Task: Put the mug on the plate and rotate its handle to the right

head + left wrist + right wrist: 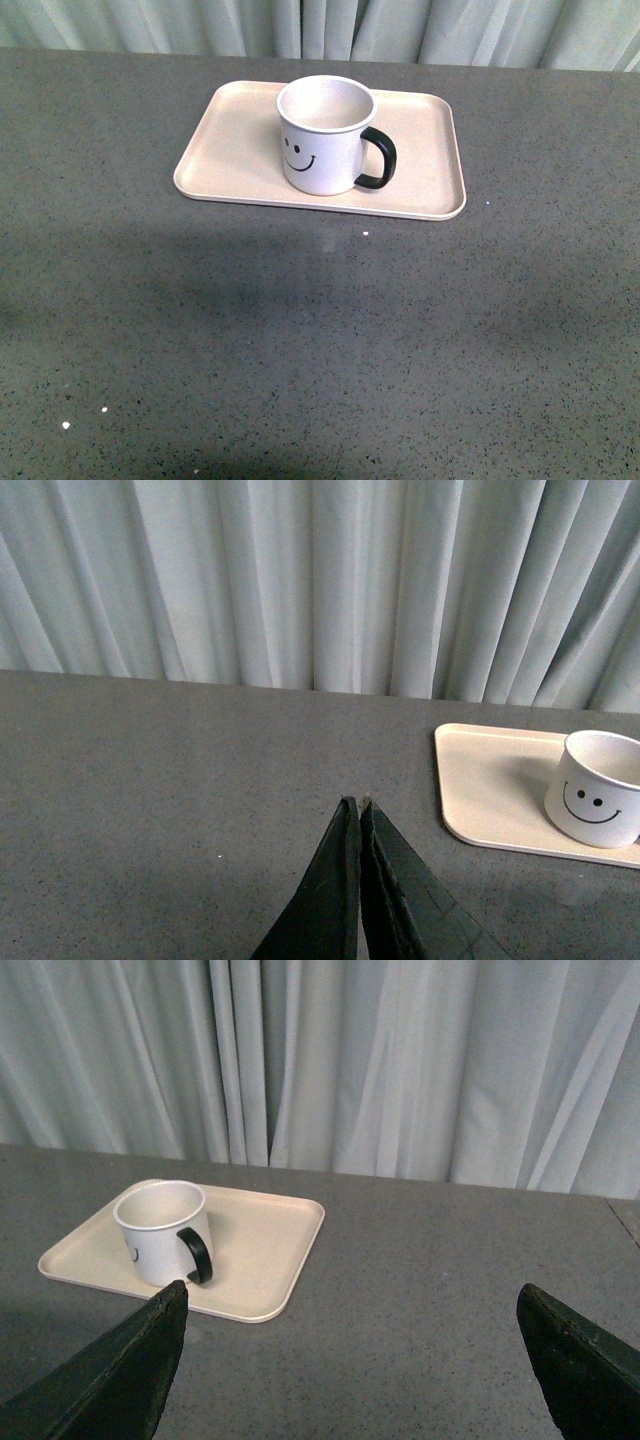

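Standing upright on the plate (240,150), the mug (325,135) has its handle (380,158) pointing right; the task looks complete. Left gripper (358,805) is pressed together, right gripper (352,1290) spread wide, both empty.

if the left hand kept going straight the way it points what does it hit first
Likely the curtain: the shut left hand points over bare tabletop toward it. The plate and mug sit off to one side of that line, though depth is hard to judge.
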Robot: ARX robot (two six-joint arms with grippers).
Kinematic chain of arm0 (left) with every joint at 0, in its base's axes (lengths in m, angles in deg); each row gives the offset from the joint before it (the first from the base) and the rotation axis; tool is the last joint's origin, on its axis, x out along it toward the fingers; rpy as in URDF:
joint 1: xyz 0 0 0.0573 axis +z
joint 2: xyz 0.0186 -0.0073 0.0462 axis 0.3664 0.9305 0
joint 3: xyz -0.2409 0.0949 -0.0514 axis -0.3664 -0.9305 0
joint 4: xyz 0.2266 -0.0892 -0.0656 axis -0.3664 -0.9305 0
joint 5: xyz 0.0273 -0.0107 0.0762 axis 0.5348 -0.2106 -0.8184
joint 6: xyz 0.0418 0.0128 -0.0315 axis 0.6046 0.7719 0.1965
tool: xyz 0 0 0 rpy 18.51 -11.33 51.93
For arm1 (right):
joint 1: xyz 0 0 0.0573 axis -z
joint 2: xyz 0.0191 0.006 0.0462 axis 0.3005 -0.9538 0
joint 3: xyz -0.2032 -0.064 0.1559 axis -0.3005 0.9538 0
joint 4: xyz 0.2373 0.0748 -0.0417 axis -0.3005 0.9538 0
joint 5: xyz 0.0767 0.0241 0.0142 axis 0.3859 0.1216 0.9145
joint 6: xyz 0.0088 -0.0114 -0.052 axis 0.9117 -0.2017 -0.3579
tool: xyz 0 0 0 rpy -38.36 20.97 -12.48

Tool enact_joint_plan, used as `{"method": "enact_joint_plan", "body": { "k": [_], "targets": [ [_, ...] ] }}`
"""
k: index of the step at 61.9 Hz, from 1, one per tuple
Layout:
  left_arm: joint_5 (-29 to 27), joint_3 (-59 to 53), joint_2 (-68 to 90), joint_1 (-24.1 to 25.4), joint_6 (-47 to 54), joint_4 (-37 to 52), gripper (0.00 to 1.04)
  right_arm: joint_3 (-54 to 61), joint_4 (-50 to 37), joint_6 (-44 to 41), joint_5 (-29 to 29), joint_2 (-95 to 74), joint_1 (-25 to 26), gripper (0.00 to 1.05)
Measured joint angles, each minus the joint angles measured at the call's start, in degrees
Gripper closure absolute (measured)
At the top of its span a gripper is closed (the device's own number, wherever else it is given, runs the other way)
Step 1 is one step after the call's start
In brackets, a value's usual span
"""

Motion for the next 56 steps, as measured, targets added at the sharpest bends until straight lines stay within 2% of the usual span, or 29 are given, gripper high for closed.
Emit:
{"method": "enact_joint_plan", "body": {
  "k": [8,38,39,41,42,44,48,52,56],
  "targets": [
    [0.0,0.0,0.0,0.0,-0.1,0.0,1.02,0.0,0.0,0.0,0.0,0.0,0.0,0.09],
    [0.0,0.0,0.0,0.0,0.0,0.0,0.08,0.0,0.0,0.0,0.1,0.0,0.0,0.09],
    [0.0,0.0,0.0,0.0,0.0,0.0,0.08,-0.2,0.5,0.0,1.0,-0.4,0.2,0.09],
    [0.0,0.0,0.0,0.0,0.0,0.0,0.09,-3.3,8.3,-0.7,10.5,-4.5,3.0,0.09],
    [-0.1,0.0,0.0,0.0,0.0,0.0,0.1,-4.3,10.6,-1.0,12.8,-6.2,3.9,0.09],
    [0.0,0.0,0.0,0.0,0.0,0.0,0.1,-8.7,18.0,-2.1,21.6,-14.5,7.1,0.09],
    [0.0,0.0,0.0,0.0,0.0,0.0,0.09,-13.6,19.9,-2.6,29.6,-26.4,9.3,0.09],
    [0.0,0.0,0.0,0.0,0.0,0.0,0.09,-17.6,15.2,-2.8,30.6,-35.7,9.7,0.09],
    [0.0,0.0,0.0,0.0,0.0,0.0,0.09,-21.9,8.2,-3.4,28.0,-44.7,9.3,0.09]
  ]
}}
